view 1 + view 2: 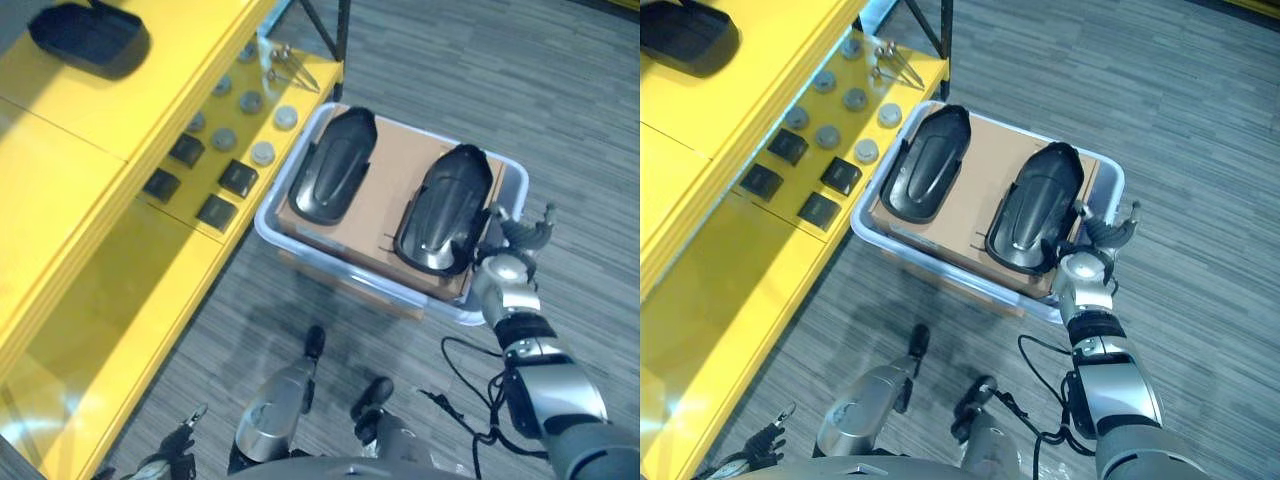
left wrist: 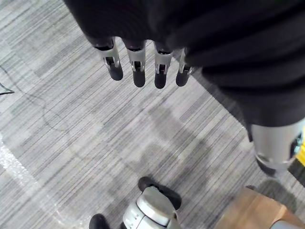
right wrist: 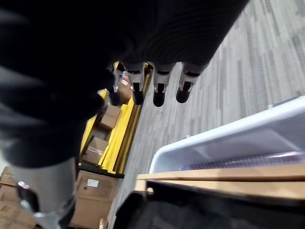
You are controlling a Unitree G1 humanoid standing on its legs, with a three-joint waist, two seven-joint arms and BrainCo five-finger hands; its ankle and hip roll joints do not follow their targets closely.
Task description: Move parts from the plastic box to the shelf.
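Parts of glossy black moulded plastic, two elongated curved shells, lie side by side on brown cardboard in the pale translucent plastic box (image 1: 300, 150) on a cardboard box. The right part (image 1: 445, 210) lies just beside the right robot hand (image 1: 520, 235), fingers straight and released at the box's corner. The left part (image 1: 335, 165) lies nearer the yellow shelf (image 1: 90, 250), which carries another black part (image 1: 90, 40). The left robot hand (image 2: 138, 64) hangs over carpet, fingers relaxed, empty. No writing is legible.

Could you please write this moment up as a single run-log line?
right hand: open, at plastic box rim beside nearer black part | left hand: open, idle over floor | parts in box: two | shelf: one part on top
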